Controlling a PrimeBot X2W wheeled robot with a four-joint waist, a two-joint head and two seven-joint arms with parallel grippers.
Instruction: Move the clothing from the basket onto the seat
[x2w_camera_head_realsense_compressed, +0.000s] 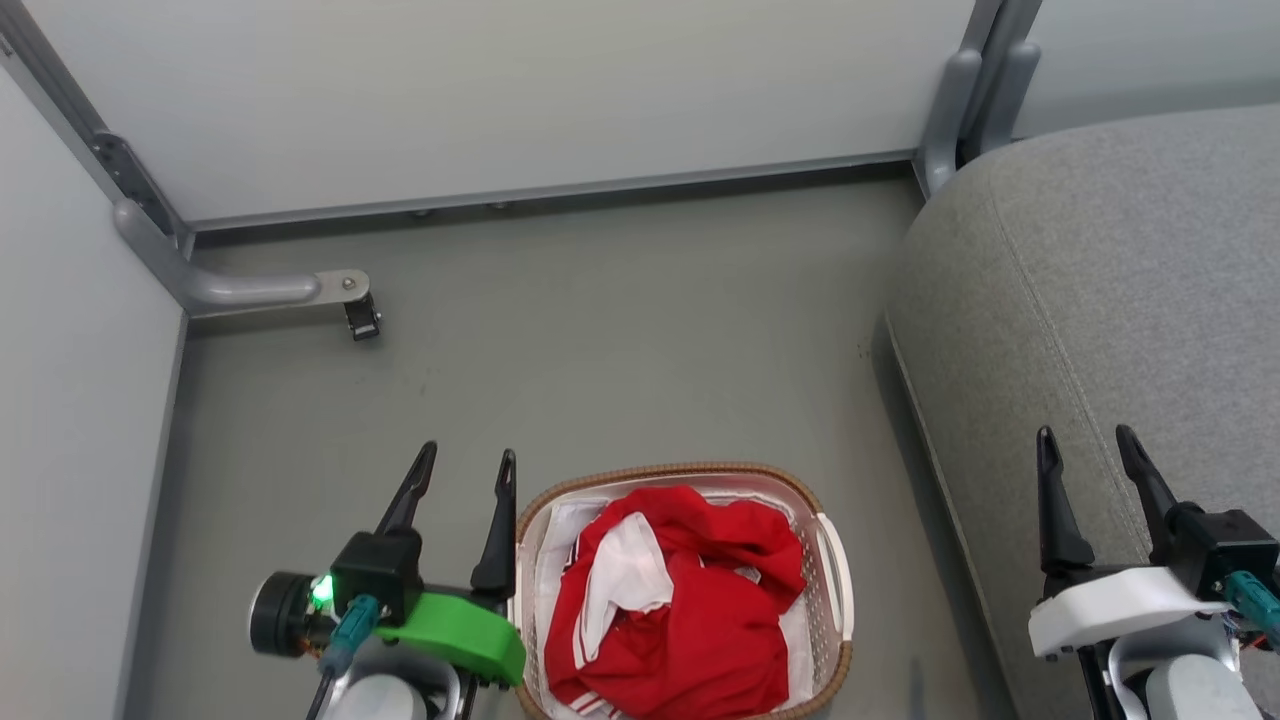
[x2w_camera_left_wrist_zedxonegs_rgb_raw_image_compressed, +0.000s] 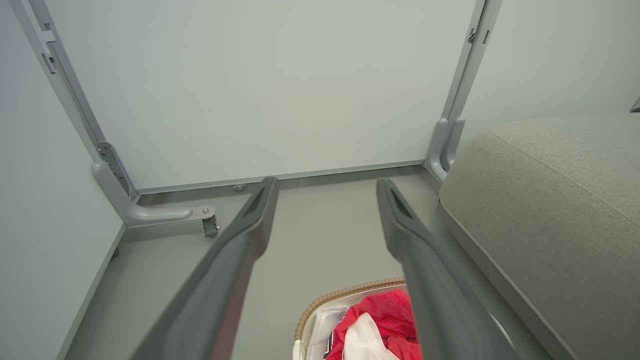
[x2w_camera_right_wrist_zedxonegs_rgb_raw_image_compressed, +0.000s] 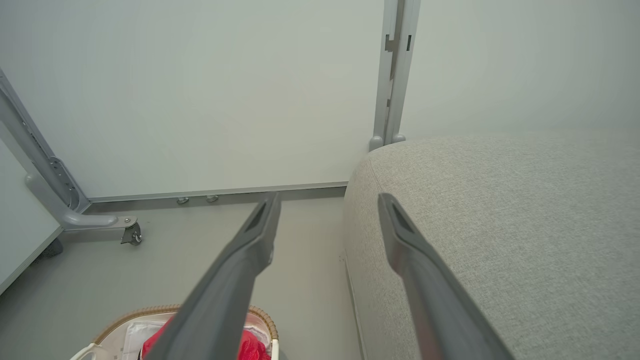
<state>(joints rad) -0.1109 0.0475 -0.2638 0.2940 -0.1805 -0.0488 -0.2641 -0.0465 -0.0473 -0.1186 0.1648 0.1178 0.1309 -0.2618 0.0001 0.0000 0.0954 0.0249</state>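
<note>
Red jersey (x2w_camera_head_realsense_compressed: 700, 630): looks soft, light, limp; best pinched at its raised top fold.
Left gripper (x2w_camera_head_realsense_compressed: 469, 452): fingers apart, empty.
Right gripper (x2w_camera_head_realsense_compressed: 1085, 432): fingers apart, empty.

Scanning for writing now, and nothing is coming through as readable: no word, brand, label, number or sign is showing legibly on any surface. The clothing (x2w_camera_head_realsense_compressed: 690, 620) is lying bunched in the basket (x2w_camera_head_realsense_compressed: 835, 575), and its folds are turning up only plain red and white, with no print that can be read.
</note>
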